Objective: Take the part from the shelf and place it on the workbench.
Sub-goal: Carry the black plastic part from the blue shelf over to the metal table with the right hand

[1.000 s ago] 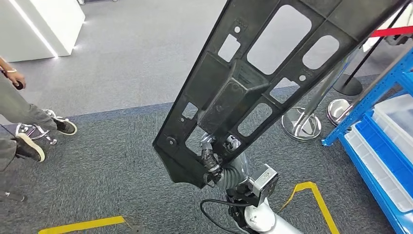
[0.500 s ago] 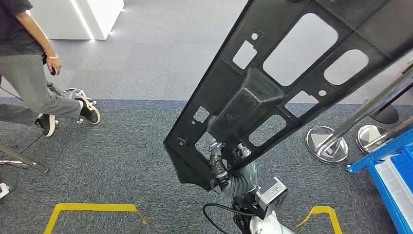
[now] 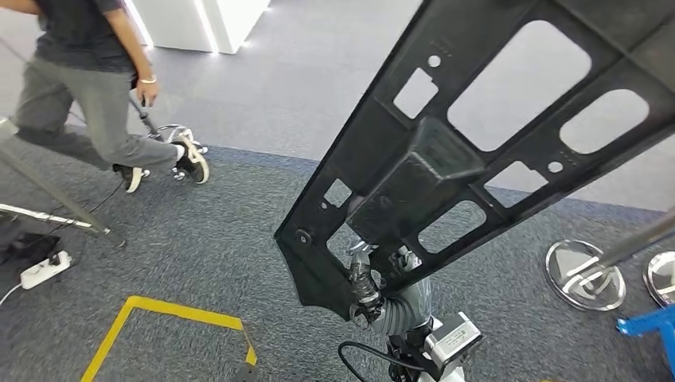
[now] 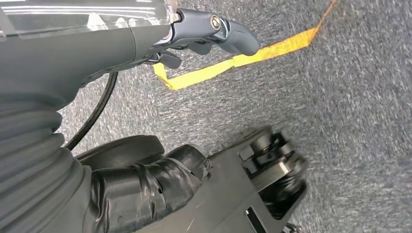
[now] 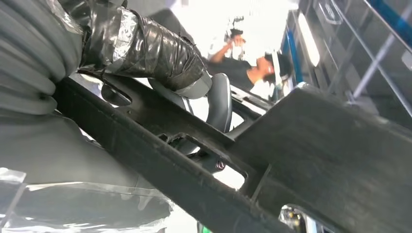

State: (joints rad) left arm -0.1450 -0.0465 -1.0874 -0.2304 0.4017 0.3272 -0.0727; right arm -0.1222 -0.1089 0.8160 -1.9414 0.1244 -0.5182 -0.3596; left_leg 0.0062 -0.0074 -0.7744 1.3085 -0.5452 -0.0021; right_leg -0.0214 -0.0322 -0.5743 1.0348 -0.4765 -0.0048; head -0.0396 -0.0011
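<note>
Whole view had swung since earlier frame: camera turned. Right hand (image 3: 374,278) gripped black part (image 3: 446,159); left hand (image 4: 214,34) hung empty, fingers apart, over yellow floor tape (image 4: 272,51).

part (image 3: 446,159) top cut off by frame; person (image 3: 87,87) head cropped

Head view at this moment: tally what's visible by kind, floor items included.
Black plastic part, gripped by the right hand: 1
Chrome stanchion bases: 2
White power strip: 1
Yellow floor tape outline: 1
Person: 1
Blue shelf corner: 1
Total: 7
</note>
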